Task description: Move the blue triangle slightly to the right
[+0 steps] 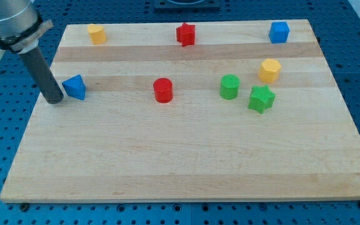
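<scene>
1. Camera view: blue triangle (75, 87) sits at the bench's (180, 169) left edge, my tip (54, 100) just beside it on the view's left.
2. No claw here, just a rod, so no open/closed state.
3. Looks light, rigid, probably slides easily; push its left face centrally or it'll spin.

You've got the blue triangle (75, 87) lying flat on the wooden board near its left edge in the view, about mid-height. Small solid blue wedge, one corner pointing toward the view's top, sitting upright and intact.
</scene>
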Robot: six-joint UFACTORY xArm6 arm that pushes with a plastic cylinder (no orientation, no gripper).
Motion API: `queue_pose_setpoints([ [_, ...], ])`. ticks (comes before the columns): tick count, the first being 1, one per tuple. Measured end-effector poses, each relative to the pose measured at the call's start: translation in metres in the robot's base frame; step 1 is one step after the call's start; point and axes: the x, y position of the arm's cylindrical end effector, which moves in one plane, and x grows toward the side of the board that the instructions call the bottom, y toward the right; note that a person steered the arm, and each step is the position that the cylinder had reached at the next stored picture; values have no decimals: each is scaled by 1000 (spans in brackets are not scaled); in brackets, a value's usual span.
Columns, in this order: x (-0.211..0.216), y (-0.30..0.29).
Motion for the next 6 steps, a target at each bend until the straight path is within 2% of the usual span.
queue_pose_setpoints([
  [2, -18, -11],
  [6, -18, 21],
])
